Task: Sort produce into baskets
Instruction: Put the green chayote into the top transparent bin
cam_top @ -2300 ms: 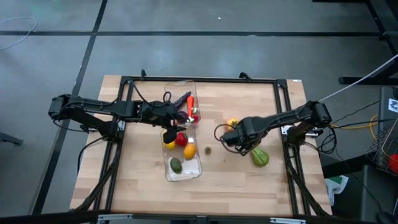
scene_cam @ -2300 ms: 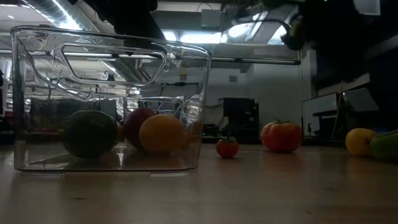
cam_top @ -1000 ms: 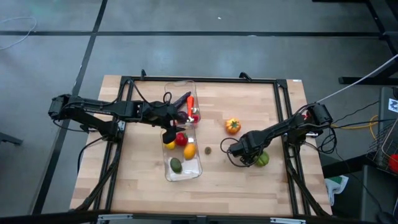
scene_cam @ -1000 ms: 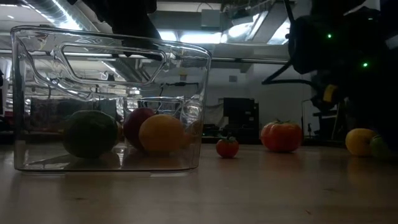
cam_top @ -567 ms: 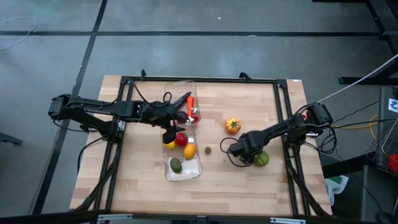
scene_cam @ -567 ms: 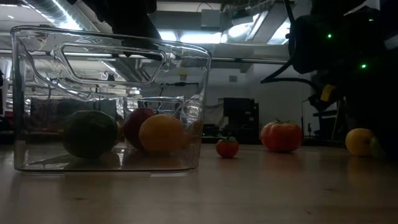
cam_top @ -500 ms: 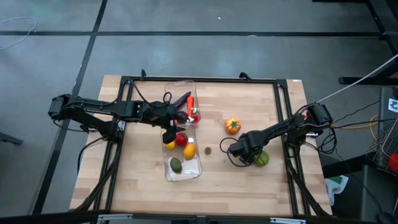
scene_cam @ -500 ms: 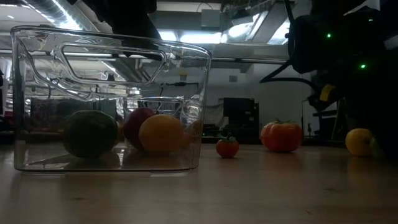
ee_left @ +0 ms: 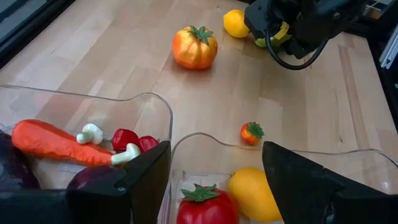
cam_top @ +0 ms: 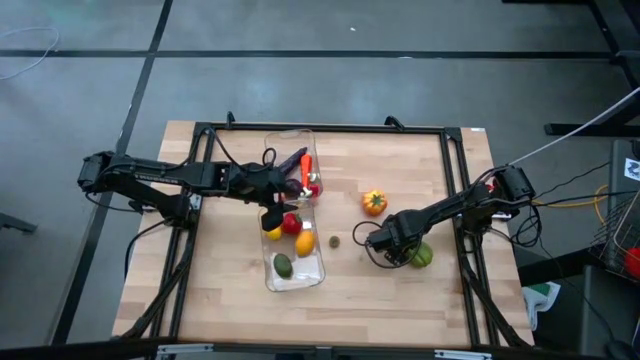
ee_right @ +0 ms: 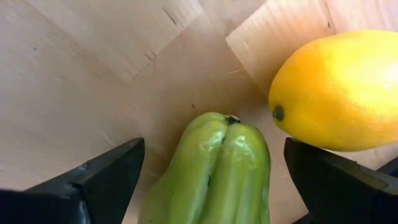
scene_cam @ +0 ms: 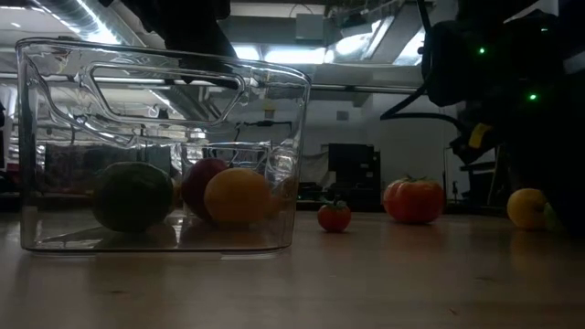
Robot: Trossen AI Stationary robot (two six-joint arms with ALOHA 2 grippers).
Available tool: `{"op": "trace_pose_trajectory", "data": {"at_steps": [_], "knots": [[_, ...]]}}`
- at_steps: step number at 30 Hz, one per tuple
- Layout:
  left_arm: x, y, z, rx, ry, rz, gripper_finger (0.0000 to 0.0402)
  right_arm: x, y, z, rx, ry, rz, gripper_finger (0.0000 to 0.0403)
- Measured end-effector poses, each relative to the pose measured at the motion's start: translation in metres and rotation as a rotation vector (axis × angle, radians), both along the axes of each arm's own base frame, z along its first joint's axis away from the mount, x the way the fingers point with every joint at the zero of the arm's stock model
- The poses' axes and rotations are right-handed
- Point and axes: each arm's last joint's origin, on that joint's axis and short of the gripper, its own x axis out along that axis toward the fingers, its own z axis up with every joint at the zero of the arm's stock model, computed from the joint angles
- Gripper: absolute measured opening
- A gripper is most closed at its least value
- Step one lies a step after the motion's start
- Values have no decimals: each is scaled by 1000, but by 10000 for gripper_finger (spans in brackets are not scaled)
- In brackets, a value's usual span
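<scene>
Two clear baskets stand end to end left of the table's middle. The far basket holds a carrot, small red pieces and a purple aubergine. The near basket holds a tomato, lemons and a green avocado. My left gripper hangs open above the place where the two baskets meet. On the right, my right gripper points down, open. Its fingers stand on either side of a green pepper that lies on the table, with a lemon close beside it.
An orange pepper and a tiny red piece lie on the bare wood between the baskets and my right gripper. Black frame rails run along the table's left, right and far edges. The near part of the table is open wood.
</scene>
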Motion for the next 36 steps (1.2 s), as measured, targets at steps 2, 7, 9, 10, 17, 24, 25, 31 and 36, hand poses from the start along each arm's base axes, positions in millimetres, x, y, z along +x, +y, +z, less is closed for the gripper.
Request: {"op": "trace_pose_trajectory", "data": {"at_steps": [2, 7, 9, 10, 17, 24, 25, 31, 36], "knots": [[0, 0, 0, -3, 0, 2, 250, 0, 0, 0, 0, -1, 1, 386], [0, 0, 0, -1, 0, 1, 250, 0, 0, 0, -6, -5, 25, 385], [0, 0, 0, -3, -1, 3, 250, 0, 0, 0, -7, -5, 26, 385], [0, 0, 0, -3, 0, 2, 250, 0, 0, 0, -7, -5, 26, 385], [0, 0, 0, -1, 0, 1, 250, 0, 0, 0, 1, -4, 23, 385], [0, 0, 0, 2, 0, -2, 250, 0, 1, 0, 41, 6, 14, 364], [0, 0, 0, 2, 0, -2, 250, 0, 1, 0, 42, 6, 14, 354], [0, 0, 0, 3, 0, -2, 250, 0, 1, 0, 42, 7, 13, 275], [0, 0, 0, 3, 0, -2, 250, 0, 1, 0, 59, 13, 8, 221]]}}
